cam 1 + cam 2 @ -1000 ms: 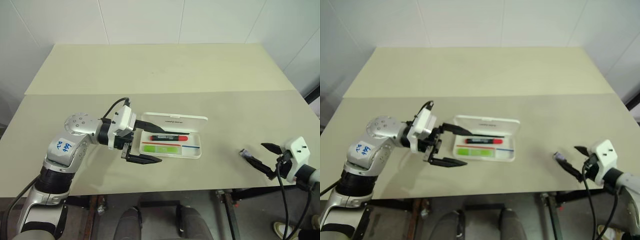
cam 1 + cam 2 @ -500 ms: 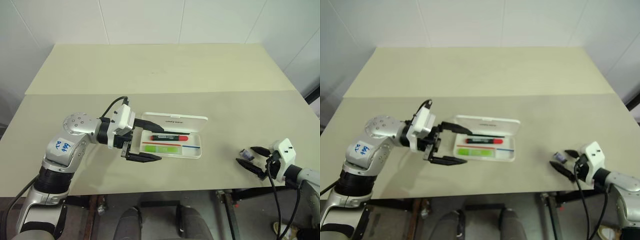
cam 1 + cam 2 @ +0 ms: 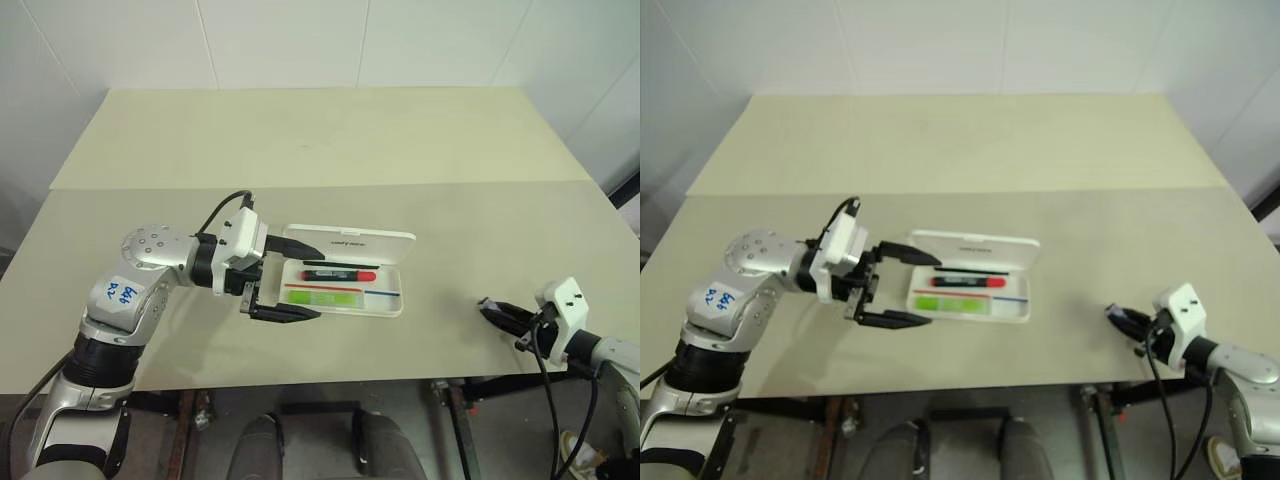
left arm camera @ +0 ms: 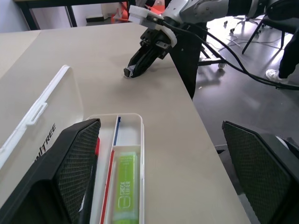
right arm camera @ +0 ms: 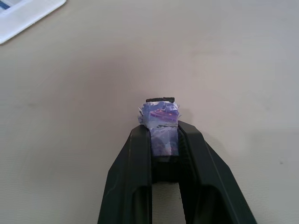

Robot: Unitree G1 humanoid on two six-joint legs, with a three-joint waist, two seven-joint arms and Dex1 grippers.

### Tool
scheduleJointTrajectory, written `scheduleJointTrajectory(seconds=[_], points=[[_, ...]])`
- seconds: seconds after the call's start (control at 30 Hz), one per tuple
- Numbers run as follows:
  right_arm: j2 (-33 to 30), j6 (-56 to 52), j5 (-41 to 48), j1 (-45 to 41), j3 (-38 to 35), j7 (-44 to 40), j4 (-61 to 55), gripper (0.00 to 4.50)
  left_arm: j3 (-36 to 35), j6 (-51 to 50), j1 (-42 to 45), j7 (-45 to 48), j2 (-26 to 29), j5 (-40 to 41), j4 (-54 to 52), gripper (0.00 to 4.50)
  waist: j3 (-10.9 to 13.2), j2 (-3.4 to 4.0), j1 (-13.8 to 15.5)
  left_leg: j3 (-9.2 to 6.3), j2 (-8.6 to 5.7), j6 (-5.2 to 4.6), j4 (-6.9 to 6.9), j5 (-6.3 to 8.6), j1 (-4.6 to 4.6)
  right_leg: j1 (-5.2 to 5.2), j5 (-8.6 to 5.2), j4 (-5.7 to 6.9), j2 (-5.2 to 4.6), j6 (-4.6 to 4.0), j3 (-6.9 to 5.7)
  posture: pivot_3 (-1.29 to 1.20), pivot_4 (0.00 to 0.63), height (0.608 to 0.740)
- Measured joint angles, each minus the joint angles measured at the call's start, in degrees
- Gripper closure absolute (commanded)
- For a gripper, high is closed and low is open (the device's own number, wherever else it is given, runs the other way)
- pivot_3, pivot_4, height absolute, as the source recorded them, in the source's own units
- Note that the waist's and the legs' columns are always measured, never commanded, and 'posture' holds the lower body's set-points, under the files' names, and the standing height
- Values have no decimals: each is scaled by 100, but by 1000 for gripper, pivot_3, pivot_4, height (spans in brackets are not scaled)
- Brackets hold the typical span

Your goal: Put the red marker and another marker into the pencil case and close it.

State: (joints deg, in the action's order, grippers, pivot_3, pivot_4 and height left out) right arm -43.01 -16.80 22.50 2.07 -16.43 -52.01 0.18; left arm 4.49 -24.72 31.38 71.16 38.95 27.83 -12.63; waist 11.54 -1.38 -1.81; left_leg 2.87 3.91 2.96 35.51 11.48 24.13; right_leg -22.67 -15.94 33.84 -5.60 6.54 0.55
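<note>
right tool (image 5: 160, 135) closed since earlier | pencil case (image 3: 345, 285) beside left tool (image 3: 300, 283)

One white pencil case (image 3: 345, 273) lies open on the table (image 3: 300, 140). Inside the pencil case there are two markers: one red marker (image 3: 338, 274) and one light-green marker (image 3: 322, 297). Well apart from the pencil case, one small purple-wrapped object (image 5: 160, 122) is held in the right tool.

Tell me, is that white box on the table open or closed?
Open. The pencil case has its lid tilted back, and the red marker and green marker lie exposed inside.
</note>
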Motion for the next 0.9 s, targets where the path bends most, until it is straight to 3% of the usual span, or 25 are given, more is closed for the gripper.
scheduleJointTrajectory(seconds=[0.2, 0.4, 0.6, 0.9], points=[[-127, -445, 352, -627, 186, -95, -1390, 4124, -111, 109, -297, 91, 250, -2, 14, 0, 2, 2, 16, -1, 1, 0, -16, 0, 1, -12, 0, 2, 3, 1, 1, 0, 150, 740], [-109, -796, 565, -1077, 1036, -318, -1979, 4124, -210, 171, -462, 101, 395, -4, 30, 0, 1, 1, 40, 3, 0, 3, -22, 3, 9, -12, -6, -12, -2, -11, 0, 0, 150, 740], [-25, -443, 168, -1502, 1913, -753, -1666, 4124, -230, 212, -503, 81, 422, -6, 30, 0, 1, 1, 25, 5, 0, 3, -30, 5, 8, -19, -7, -9, 0, -11, -1, 0, 150, 740], [262, 241, -409, -2323, 2511, -1202, -486, 4124, -247, 200, -566, -17, 488, -5, -30, 0, 1, 1, 20, 6, 1, 2, -32, 5, 7, -27, -7, 3, 1, -10, -1, 0, 150, 740]])
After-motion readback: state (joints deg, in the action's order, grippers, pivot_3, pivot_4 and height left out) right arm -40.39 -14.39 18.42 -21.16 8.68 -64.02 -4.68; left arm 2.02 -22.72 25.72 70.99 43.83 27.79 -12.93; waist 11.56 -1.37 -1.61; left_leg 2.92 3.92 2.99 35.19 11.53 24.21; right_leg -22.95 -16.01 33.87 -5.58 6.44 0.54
